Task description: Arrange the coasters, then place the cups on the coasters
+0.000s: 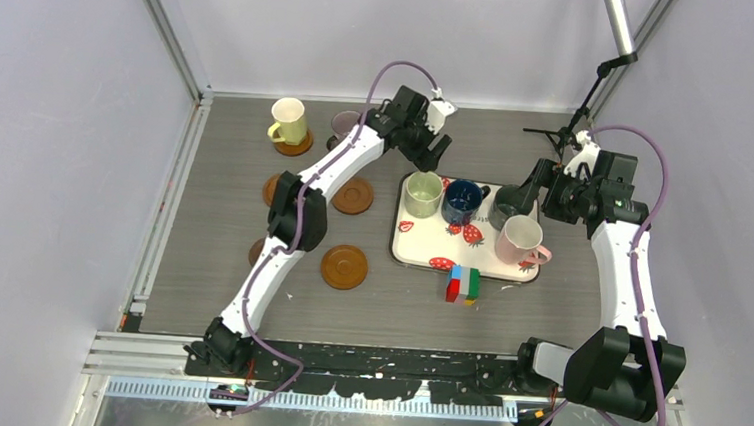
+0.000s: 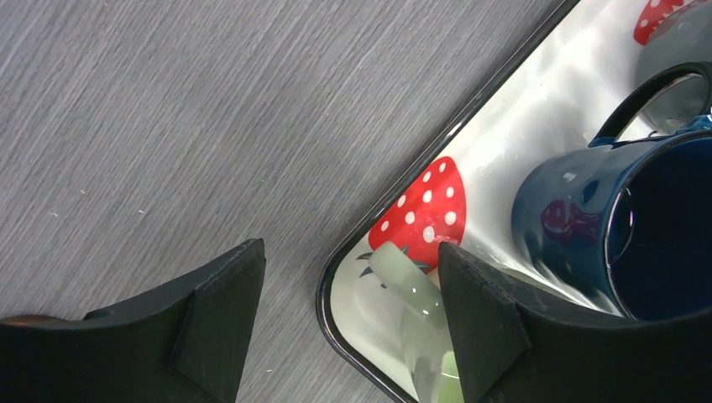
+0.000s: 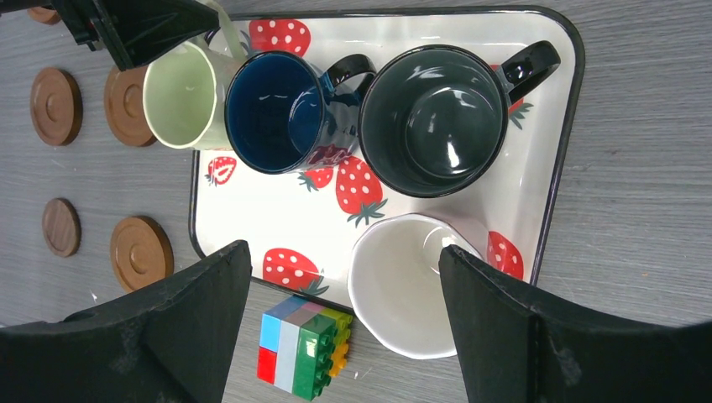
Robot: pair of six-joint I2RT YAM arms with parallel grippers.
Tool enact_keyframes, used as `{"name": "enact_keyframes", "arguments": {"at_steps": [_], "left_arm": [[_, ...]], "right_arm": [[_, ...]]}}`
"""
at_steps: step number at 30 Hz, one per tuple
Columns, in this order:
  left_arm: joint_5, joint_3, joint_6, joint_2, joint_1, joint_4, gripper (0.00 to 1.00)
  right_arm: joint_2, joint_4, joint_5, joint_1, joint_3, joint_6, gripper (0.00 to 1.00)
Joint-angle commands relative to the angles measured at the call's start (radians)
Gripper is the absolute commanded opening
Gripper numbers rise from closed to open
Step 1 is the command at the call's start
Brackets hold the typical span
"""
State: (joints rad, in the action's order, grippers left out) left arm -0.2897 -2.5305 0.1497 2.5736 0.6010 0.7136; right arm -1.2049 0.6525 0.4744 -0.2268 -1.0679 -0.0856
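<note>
On the strawberry-print tray (image 1: pixel 420 251) stand a light green cup (image 1: pixel 421 193), a dark blue cup (image 1: pixel 462 201), a grey cup (image 1: pixel 503 212) and a pink cup (image 1: pixel 521 240). My left gripper (image 2: pixel 350 248) is open over the tray's far-left corner. The green cup's handle (image 2: pixel 407 284) lies against its right finger (image 2: pixel 479 319). My right gripper (image 3: pixel 344 260) hangs open high above the tray, with the pink cup (image 3: pixel 411 281) and block toy (image 3: pixel 304 346) below. A yellow cup (image 1: pixel 288 120) sits on a coaster (image 1: pixel 295 147). The mauve cup (image 1: pixel 344 123) is half hidden by the left arm. Bare coasters (image 1: pixel 352 195) (image 1: pixel 344 267) lie left of the tray.
Two more coasters (image 1: pixel 270 188) (image 1: pixel 256 252) peek out from under the left arm, the nearer one darker. The multicoloured block toy (image 1: pixel 463 284) stands just off the tray's near edge. A black stand (image 1: pixel 564 136) rises at the back right. Walls enclose the table.
</note>
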Motion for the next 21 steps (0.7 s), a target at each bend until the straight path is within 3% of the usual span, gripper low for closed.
{"name": "enact_keyframes", "arguments": {"at_steps": [1,11,21], "left_arm": [[0.047,0.059,0.035,-0.055,0.004,0.012,0.75],[0.039,0.226,-0.004,-0.195,0.004,0.034,0.61],[-0.008,0.41,0.018,-0.331,0.025,0.08,0.58]], "right_arm": [[0.015,-0.021,0.017,-0.006,-0.007,0.001,0.86],[0.018,-0.021,0.015,-0.006,-0.007,0.0,0.86],[0.027,-0.02,0.013,-0.005,-0.007,0.0,0.86]]}}
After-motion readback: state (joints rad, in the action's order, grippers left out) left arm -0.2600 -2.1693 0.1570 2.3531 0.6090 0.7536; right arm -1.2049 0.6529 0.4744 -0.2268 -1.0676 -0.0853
